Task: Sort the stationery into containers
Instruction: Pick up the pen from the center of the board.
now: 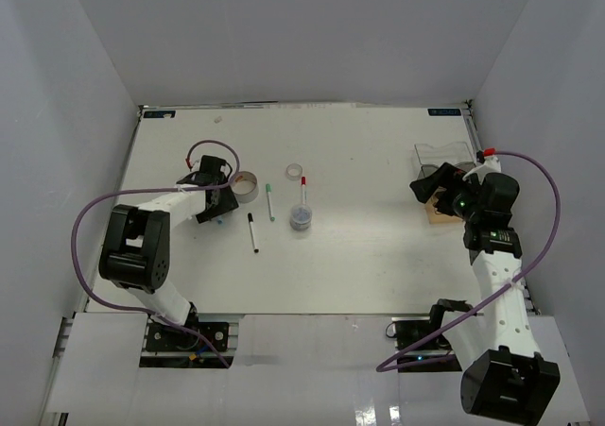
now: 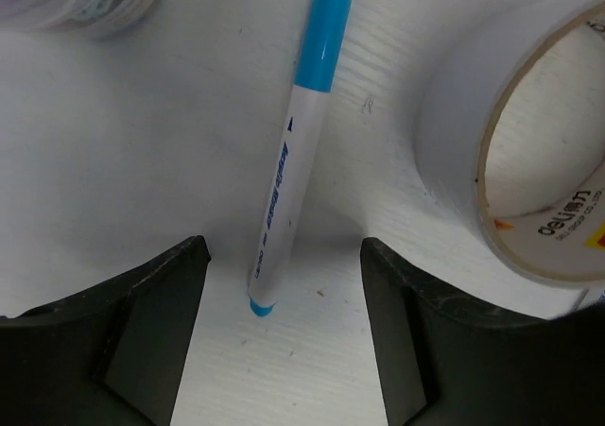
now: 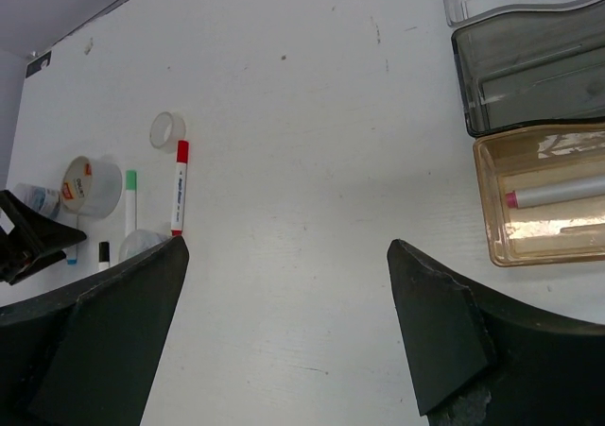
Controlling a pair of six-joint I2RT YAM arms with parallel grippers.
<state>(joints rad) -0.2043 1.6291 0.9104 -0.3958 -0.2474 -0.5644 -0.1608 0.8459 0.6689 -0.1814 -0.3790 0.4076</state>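
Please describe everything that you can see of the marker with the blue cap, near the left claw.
The blue-capped marker is thin, with a white barrel that looks like plastic and bears small blue print. A light blue cap closes its far end; a small blue plug shows at the near end. It lies flat on the white table, its near end between the open fingers of the left claw, which do not touch it. The tape roll lies beside it, apart.
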